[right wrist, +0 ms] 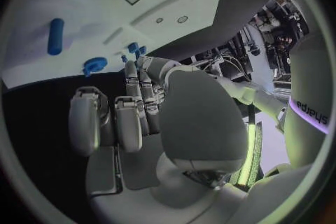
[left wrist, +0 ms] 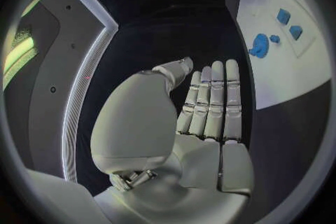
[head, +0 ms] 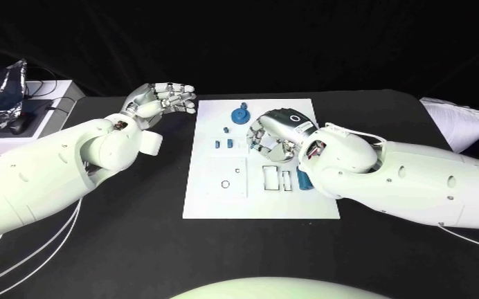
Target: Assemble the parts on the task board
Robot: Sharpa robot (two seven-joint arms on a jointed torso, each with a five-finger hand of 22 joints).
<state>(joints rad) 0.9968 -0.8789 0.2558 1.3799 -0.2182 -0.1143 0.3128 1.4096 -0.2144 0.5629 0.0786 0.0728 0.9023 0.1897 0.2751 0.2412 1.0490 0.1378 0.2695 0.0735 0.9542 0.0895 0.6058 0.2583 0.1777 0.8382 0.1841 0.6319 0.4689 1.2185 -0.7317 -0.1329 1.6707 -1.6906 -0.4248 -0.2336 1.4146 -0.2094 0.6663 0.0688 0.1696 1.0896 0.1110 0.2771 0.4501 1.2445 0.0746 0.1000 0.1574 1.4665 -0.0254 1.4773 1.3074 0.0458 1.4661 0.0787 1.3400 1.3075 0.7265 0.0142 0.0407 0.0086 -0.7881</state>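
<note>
Black tabletop (head: 120,243) is carrying the white task board (head: 214,205) at its middle, with dark cloth hanging behind. Starting at the left, the left hand (head: 160,100) is hovering just off the board's far left corner, over bare tabletop, its fingers (left wrist: 213,101) lying straight and close together with nothing in them. Moving right onto the board, a round blue knob (head: 239,114) is standing near the far edge, and two small blue blocks (head: 225,143) are sitting just below it. Further right, the right hand (head: 275,133) is hanging over the board's middle, fingers (right wrist: 129,123) curling inward and holding a small blue part at the fingertips. A blue peg (head: 303,180) is lying nearer the robot, beside the right forearm, its long axis running toward and away from the robot. The right hand looks nearer to every part; the knob and blocks lie just to its left.

The right wrist view is showing the peg lying whole, while the head view is showing it partly covered by the arm.
</note>
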